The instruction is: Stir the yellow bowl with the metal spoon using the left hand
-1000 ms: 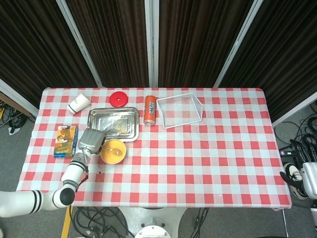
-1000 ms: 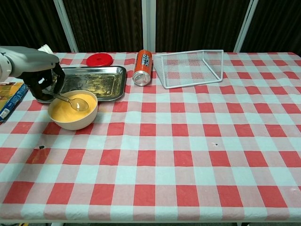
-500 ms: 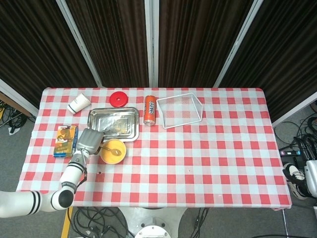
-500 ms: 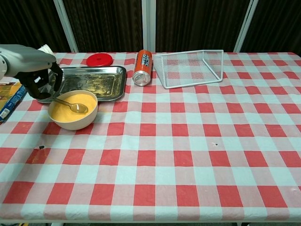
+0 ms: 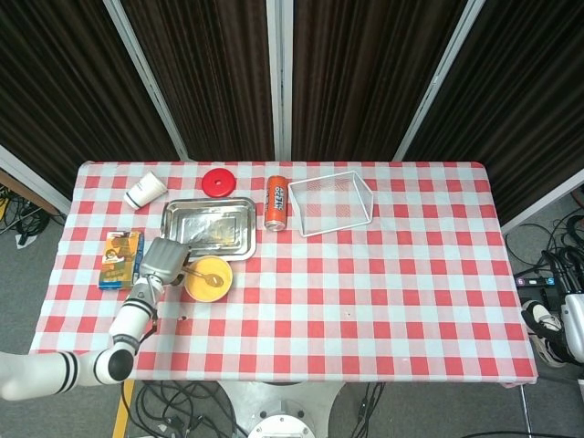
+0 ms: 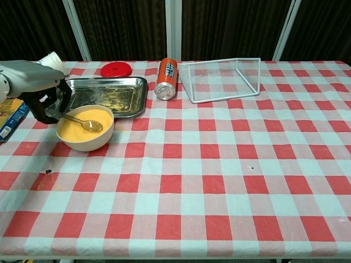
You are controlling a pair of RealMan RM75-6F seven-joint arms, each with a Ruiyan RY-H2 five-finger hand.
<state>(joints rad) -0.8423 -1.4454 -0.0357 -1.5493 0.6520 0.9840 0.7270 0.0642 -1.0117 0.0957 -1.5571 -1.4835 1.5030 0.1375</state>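
Chest view, left hand [image 6: 44, 98] drawn back left, metal spoon [image 6: 82, 122] released in yellow bowl [image 6: 85, 129]

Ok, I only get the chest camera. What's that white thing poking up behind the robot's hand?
Observer: A paper cup, lying on its side near the far left corner, left of the red lid.
Operator: And the colourful thing at my left edge?
Observer: A flat box with pictures on it, just left of the left hand.
Operator: Where does the arm come from?
Observer: The left arm reaches in over the table's near left corner, up toward the yellow bowl.
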